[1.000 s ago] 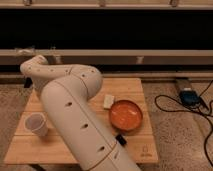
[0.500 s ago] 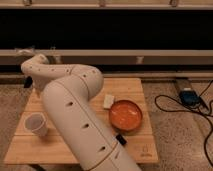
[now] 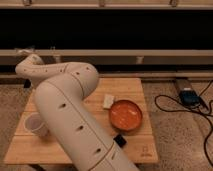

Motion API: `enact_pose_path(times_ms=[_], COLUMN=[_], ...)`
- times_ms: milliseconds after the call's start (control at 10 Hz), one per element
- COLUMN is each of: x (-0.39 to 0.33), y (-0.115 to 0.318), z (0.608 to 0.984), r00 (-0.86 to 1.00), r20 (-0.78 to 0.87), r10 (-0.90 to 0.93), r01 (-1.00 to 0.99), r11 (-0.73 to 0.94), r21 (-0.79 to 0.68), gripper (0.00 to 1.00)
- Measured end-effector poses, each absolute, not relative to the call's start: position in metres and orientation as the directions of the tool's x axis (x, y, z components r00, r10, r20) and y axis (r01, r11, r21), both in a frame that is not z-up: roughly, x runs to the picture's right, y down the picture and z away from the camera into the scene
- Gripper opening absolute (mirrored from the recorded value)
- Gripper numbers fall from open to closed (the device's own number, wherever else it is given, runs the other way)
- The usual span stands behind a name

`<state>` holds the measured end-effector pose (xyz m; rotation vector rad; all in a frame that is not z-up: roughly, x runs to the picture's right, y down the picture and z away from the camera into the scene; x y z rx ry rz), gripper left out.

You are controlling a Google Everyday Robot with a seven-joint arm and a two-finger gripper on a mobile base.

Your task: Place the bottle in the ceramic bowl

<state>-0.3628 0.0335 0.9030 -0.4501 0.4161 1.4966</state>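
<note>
The gripper is being held at the far-left end of the smooth, rounded white arm, whether open or closed cannot be told. The round, glossy orange-red bowl is being borne by the slatted wooden table, well to the gripper's right. The bottle cannot be made out.

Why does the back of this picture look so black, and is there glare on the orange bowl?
Camera view: the recess behind the table is unlit, so it reads near black; the table and the white arm catch even light, the arm brightest; the ceramic bowl shows no harsh glare, only small glints and a darker rim; the gripper is not visible, perhaps behind the arm.
</note>
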Motion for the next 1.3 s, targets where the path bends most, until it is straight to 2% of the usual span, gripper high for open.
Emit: enact_pose_path(times_ms=[1100, 1200, 1300], x=[-0.337, -0.334, -0.333], y=[0.024, 0.028, 0.031], z=[0.951, 0.957, 0.961], r00=[-0.02, -0.023, -0.022], r20=[-0.519, -0.532, -0.545], r10=[0.854, 0.847, 0.838], r01=[-0.999, -0.999, -0.998], r11=[0.001, 0.005, 0.01], r21=[0.041, 0.05, 0.056], gripper=[0.65, 0.63, 0.55])
